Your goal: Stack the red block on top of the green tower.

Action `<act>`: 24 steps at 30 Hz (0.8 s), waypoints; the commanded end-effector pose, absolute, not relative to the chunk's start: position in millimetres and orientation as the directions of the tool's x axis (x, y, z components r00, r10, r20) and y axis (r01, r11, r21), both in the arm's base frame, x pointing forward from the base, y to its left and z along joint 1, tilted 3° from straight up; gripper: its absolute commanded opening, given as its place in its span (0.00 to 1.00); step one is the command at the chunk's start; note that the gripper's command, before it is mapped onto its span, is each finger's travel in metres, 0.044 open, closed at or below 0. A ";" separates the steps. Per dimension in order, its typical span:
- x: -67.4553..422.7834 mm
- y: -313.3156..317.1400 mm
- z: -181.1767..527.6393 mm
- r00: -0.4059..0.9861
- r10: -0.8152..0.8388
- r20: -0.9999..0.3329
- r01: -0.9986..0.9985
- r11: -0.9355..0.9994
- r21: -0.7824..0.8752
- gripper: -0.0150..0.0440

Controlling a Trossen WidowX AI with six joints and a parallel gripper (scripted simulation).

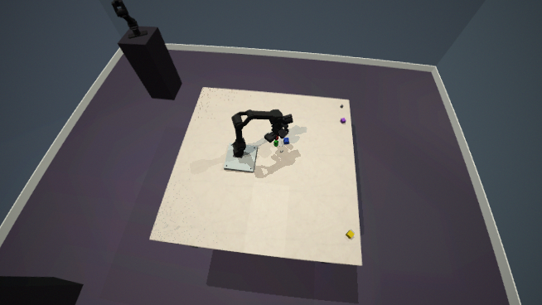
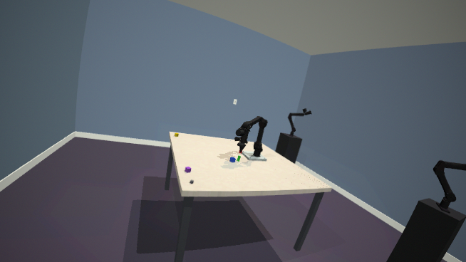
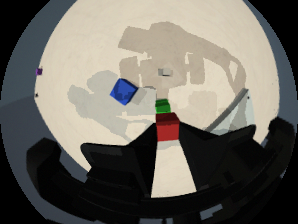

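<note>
My gripper (image 3: pixel 166 125) (image 1: pixel 277 137) (image 2: pixel 241 151) is shut on the red block (image 3: pixel 168 129) (image 2: pixel 241 152), which shows between the fingertips in the wrist view. The green tower (image 3: pixel 161 106) (image 1: pixel 276 142) (image 2: pixel 239 158) stands upright on the table just beyond and below the block. In the exterior view the red block hangs a little above the tower's top, apart from it. The arm reaches from its grey baseplate (image 1: pixel 240 163) over the tower.
A blue block (image 3: pixel 124 91) (image 1: pixel 286 141) (image 2: pixel 232 159) lies close beside the tower. A purple block (image 1: pixel 342 120) (image 2: pixel 187 169) and a small dark block (image 1: pixel 341 106) (image 2: pixel 192 181) lie near one table edge, a yellow block (image 1: pixel 350 234) (image 2: pixel 176 134) at a far corner.
</note>
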State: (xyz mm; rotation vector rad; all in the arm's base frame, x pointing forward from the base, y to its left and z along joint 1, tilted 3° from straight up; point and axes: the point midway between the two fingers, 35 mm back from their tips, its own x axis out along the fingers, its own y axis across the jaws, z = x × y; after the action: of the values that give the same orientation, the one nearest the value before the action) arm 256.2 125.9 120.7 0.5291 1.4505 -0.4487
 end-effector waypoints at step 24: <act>257.6 126.4 88.5 0.069 0.028 -0.997 0.591 0.804 0.063 0.25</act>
State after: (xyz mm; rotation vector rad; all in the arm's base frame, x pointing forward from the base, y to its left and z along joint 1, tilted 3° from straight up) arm 257.6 126.2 89.4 0.5277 1.4536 -0.4525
